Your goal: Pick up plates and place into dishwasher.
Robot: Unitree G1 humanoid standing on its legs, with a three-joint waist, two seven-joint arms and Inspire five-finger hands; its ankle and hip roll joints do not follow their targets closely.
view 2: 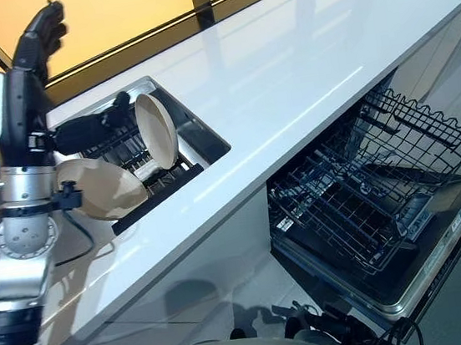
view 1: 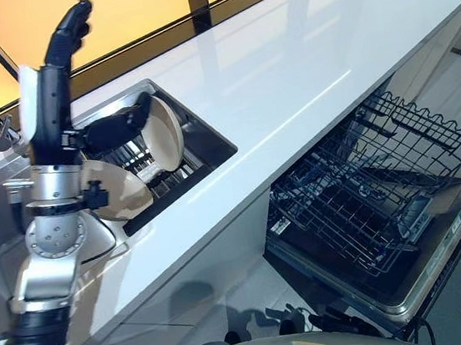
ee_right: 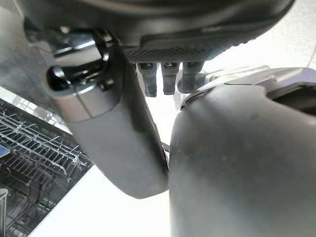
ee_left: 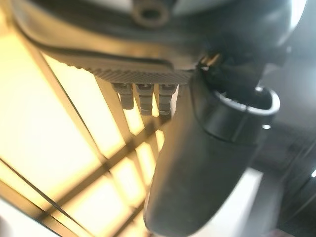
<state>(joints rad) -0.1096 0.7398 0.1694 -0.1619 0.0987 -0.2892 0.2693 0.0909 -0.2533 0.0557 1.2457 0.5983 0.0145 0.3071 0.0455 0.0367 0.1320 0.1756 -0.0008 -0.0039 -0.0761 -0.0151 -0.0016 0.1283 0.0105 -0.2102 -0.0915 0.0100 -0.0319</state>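
Left robot hand (view 1: 70, 28) raised, fingers relaxed, above cream plates (view 1: 163, 134) (racked in sink (view 1: 209, 137)).

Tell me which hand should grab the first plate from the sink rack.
Left, probably. The left hand is raised beside the sink rack, where the upright plate and the bowl stand. The right hand shows near the dishwasher rack, further from the plates.
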